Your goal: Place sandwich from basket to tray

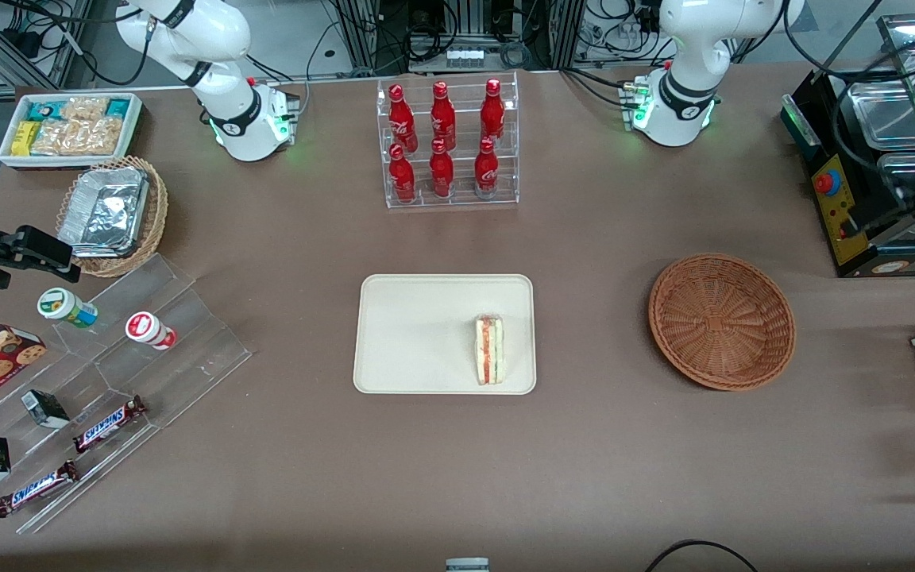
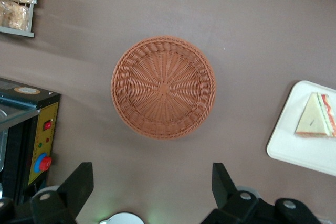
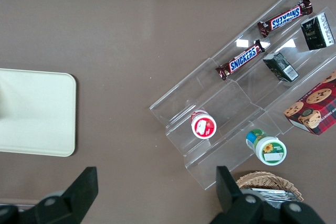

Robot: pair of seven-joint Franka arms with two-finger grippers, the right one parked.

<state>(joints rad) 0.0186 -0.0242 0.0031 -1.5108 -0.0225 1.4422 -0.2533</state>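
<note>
Below the opened, empty tool (image 2: 152, 195) sits the bare basket (image 2: 163, 87); sandwich (image 1: 489, 349) rests on tray (image 1: 418, 326), so retreat upward clear

clear rack, six red bottles (image 1: 447, 143) | tan basket of foil containers (image 1: 112, 214) | Snickers bars (image 1: 108, 423) on acrylic steps

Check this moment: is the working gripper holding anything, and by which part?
Nothing. The gripper is open above the empty basket; the sandwich lies on the tray.
</note>
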